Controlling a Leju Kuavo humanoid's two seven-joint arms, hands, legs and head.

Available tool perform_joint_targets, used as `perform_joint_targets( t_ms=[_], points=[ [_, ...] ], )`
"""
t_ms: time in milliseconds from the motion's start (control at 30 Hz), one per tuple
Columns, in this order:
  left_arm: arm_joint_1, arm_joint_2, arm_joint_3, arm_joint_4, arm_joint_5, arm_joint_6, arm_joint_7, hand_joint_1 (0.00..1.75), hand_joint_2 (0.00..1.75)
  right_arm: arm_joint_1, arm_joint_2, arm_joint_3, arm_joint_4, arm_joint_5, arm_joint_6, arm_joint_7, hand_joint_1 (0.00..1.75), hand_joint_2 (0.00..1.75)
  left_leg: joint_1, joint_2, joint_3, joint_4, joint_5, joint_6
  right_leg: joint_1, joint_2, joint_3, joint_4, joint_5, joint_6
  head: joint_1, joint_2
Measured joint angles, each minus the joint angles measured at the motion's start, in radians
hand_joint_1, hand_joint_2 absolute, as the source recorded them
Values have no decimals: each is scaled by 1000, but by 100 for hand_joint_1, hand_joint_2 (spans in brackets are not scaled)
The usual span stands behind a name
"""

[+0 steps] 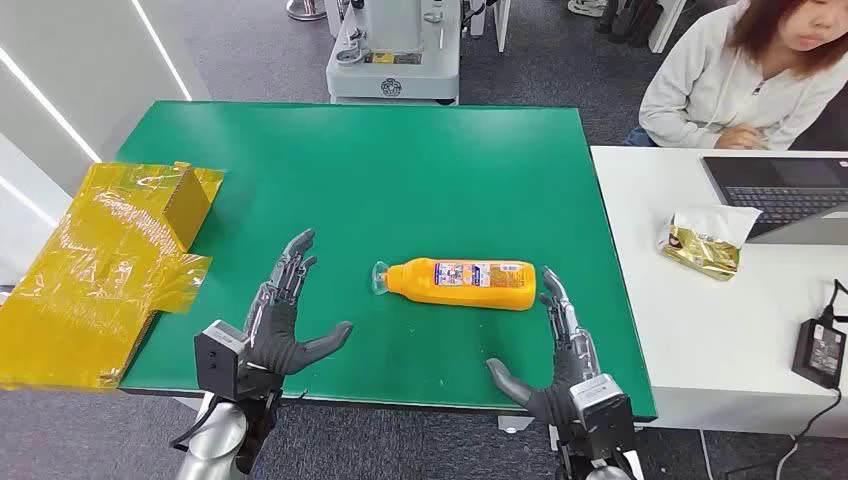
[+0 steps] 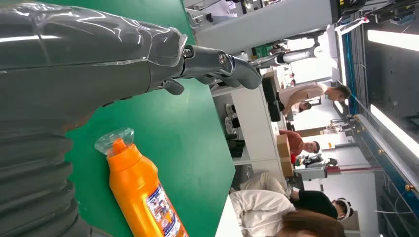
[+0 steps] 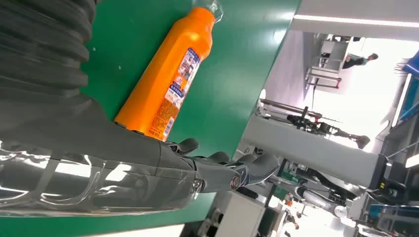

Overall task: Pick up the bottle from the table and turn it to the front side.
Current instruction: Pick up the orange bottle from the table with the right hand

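Orange bottle (image 1: 466, 283) w/ clear cap lies sideways, label up — left hand (image 1: 283, 318) & right hand (image 1: 558, 352) spread wide, empty.

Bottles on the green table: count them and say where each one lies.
1. The orange bottle lies on its side near the middle of the green table, clear cap toward the left hand, base near the right hand. Neither hand touches it.

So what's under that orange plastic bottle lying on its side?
The orange plastic bottle lies directly on the green table mat, with nothing else showing beneath it. The strip of mat right under its body is covered.
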Motion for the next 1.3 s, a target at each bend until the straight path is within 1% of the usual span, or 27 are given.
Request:
perform_joint_targets(
  t_ms=[67, 200, 367, 500, 600, 667, 767, 833, 933, 1033, 1133, 1300],
  points=[
    [-2, 0, 0, 0, -2, -3, 0, 0, 175, -7, -1, 0, 0, 44, -10, 13, 0, 175, 0, 0, 0, 0, 0, 0, 0, 0, 0, 0, 0, 0, 0, 0],
    [-9, 0, 0, 0, -10, -15, -6, 0, 175, -65, -30, -7, 11, 228, -27, 65, 0, 175, 0, 1, 0, 0, 0, 0, 0, 1, 0, 0, 0, 0, 0, 0],
    [-13, 0, -1, 2, -15, -24, -17, 0, 175, -144, -83, -25, 51, 314, -29, 90, 0, 175, 0, 1, 0, 0, 0, 0, 0, 1, 0, 0, 1, 0, 0, 0],
    [-23, 0, -2, 9, -15, -36, -20, 0, 175, -293, -156, -18, 148, 388, -19, 138, 0, 175, 0, 2, 0, 1, 1, 0, 0, 2, 0, 0, 2, 1, 0, 0],
    [-32, 2, -2, 18, -14, -39, -21, 0, 175, -443, -197, 9, 255, 413, 26, 174, 0, 175, 0, 3, 0, 1, 2, 1, 0, 3, 0, 0, 4, 1, 0, 0],
    [-39, 3, -3, 21, -14, -40, -21, 0, 175, -548, -215, 40, 329, 432, 61, 202, 0, 175, 0, 3, 0, 1, 2, 1, 0, 3, 0, 0, 4, 0, 0, 0],
    [-47, 6, -5, 26, -14, -42, -20, 0, 175, -700, -228, 106, 449, 445, 137, 246, 0, 175, 0, 2, 0, 1, 3, 1, 0, 3, 0, 1, 4, 0, 0, 0],
    [-58, 8, -9, 33, -14, -42, -20, 0, 175, -792, -227, 156, 533, 435, 208, 266, 0, 175, 0, 2, 0, 1, 3, 1, 0, 2, 0, 1, 4, 0, 0, 0],
    [-77, 9, -20, 49, -13, -45, -18, 0, 175, -928, -212, 246, 676, 406, 321, 277, 0, 175, 0, 1, -1, 1, 4, 1, 0, 2, -1, 2, 4, 0, 0, 0],
    [-101, 9, -36, 72, -12, -52, -15, 0, 175, -1044, -185, 350, 821, 364, 433, 275, 0, 175, 0, 1, -1, 1, 4, 1, 0, 1, -1, 2, 4, 0, 0, 0],
    [-131, 9, -52, 107, -12, -63, -6, 0, 175, -1117, -151, 437, 937, 296, 573, 275, 0, 175, 0, 0, -1, 1, 4, 1, 0, 1, -1, 1, 4, 0, 0, 0],
    [-175, 8, -73, 153, -4, -79, 5, 0, 175, -1179, -111, 521, 1026, 185, 769, 307, 0, 175, 0, 0, -1, 1, 4, 1, 0, 1, -1, 1, 4, 0, 0, 0]
  ],
)
